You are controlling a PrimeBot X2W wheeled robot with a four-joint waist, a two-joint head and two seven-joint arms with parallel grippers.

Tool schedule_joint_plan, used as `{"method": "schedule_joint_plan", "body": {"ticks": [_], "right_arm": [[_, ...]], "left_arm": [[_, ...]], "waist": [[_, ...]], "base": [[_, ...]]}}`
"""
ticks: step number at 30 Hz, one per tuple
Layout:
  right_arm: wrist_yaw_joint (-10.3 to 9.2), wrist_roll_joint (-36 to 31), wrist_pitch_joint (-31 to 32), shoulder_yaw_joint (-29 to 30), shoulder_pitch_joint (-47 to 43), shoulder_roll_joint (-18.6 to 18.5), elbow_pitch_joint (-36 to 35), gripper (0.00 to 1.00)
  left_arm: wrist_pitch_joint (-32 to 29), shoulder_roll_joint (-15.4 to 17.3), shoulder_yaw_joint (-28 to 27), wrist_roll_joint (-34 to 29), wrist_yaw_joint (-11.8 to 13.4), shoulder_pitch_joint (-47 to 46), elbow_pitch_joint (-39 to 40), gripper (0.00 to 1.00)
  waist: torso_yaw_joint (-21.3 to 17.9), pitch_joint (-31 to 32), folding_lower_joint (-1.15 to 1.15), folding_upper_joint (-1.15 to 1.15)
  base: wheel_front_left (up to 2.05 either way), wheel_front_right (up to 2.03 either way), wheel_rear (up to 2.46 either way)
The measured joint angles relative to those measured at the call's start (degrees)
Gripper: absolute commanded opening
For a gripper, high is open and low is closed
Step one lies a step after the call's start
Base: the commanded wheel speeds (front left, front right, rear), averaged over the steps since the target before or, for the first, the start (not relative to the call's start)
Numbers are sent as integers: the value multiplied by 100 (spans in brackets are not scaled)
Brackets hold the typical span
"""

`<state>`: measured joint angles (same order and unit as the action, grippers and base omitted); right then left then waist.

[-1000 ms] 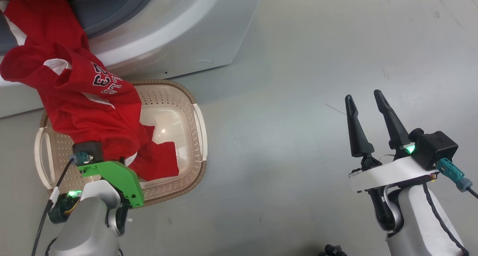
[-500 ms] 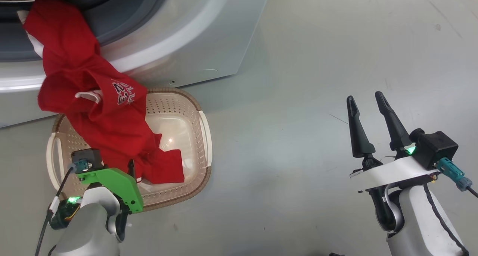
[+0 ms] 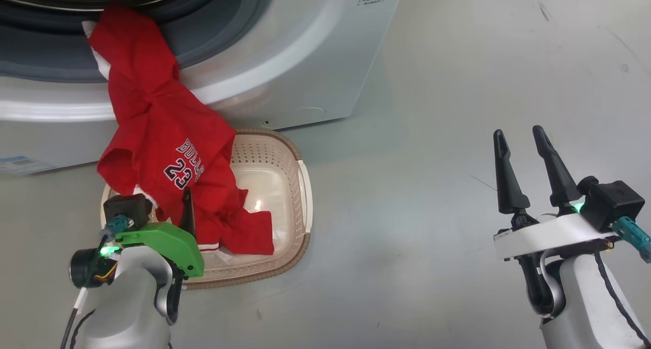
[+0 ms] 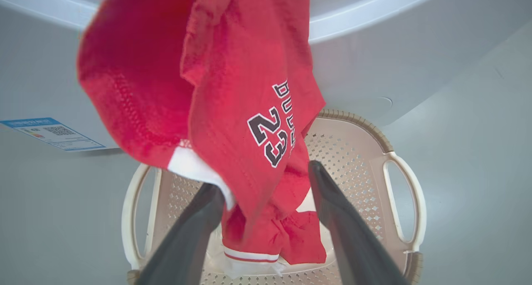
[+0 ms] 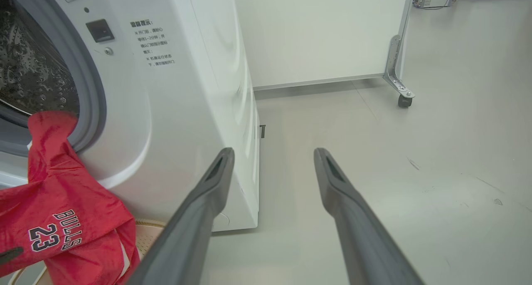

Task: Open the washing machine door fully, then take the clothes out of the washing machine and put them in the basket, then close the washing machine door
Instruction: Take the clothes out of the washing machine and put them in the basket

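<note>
Jersey point(image 3: 168, 145) hangs off washing machine point(image 3: 305, 59) gasket point(image 3: 224, 23) at 10 o'clock in head view, tail in basket point(image 3: 303, 196) at 8 o'clock. Light, limp, slick; likely snags on rubber. Grab bunched fold near gasket. Left hand point(image 4: 262, 177) spread, cloth loose between fingers point(image 4: 341, 218). Right hand point(image 3: 518, 131) spread, empty.

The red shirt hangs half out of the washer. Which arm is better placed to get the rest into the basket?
Probably the left. The left gripper is open with the jersey between its fingers, above the basket. The right gripper is open over bare floor, away from both.
</note>
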<state>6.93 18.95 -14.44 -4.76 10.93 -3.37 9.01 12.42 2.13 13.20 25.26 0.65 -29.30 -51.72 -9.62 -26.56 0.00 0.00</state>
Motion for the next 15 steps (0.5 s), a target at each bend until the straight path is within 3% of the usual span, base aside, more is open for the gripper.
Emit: {"method": "schedule_joint_plan", "body": {"ticks": [15], "right_arm": [[-1,-146,0,87,-183,-68,8,100]], "left_arm": [[202,7,-18,-313,162,2,903,100]], "waist": [[486,403,0,0]], "base": [[0,0,0]]}}
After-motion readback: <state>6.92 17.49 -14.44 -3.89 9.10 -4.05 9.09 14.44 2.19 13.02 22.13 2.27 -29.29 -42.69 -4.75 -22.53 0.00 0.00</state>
